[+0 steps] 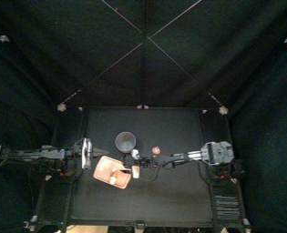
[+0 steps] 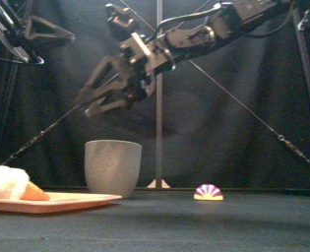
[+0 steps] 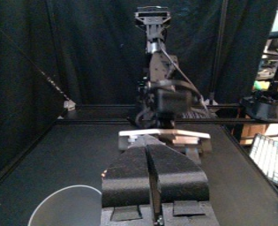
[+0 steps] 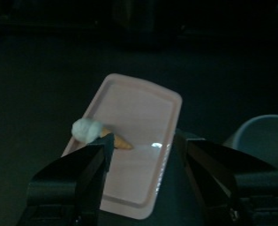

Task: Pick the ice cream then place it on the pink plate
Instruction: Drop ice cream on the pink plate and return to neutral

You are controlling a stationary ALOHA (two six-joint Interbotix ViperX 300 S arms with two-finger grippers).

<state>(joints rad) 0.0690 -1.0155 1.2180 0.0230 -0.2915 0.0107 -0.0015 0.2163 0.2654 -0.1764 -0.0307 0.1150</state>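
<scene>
Ice cream (image 4: 92, 131) lies at the pink plate's (image 4: 147, 101) edge, untouched beneath the right gripper (image 4: 147, 150), whose jaws hang spread above the plate; the left gripper (image 3: 153, 154), beside the plate, is pressed together.

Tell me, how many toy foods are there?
2. The ice cream lies on the pink plate, and a small purple and yellow toy sits on the table right of the grey cup. None looks hidden.
</scene>
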